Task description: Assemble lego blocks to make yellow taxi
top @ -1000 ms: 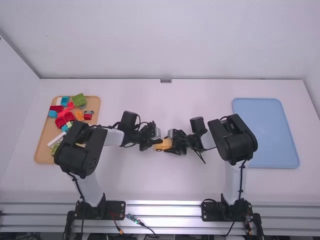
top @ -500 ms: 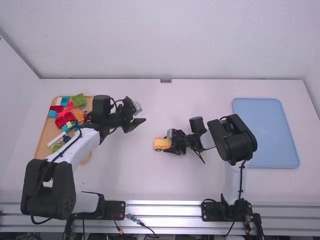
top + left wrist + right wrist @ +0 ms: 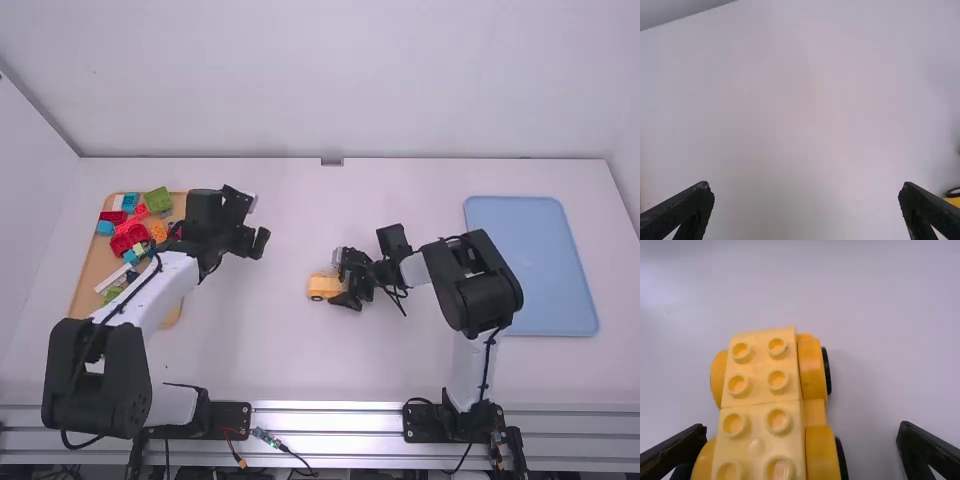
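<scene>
Right fingers apart, wrist view: studded car

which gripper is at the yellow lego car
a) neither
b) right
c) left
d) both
b, the right gripper has its open fingers on either side of the yellow car, while the left gripper is well away, nearer the tray of blocks

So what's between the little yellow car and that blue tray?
The high view shows the right arm between the car and the tray, with the right gripper open at the car.
</scene>
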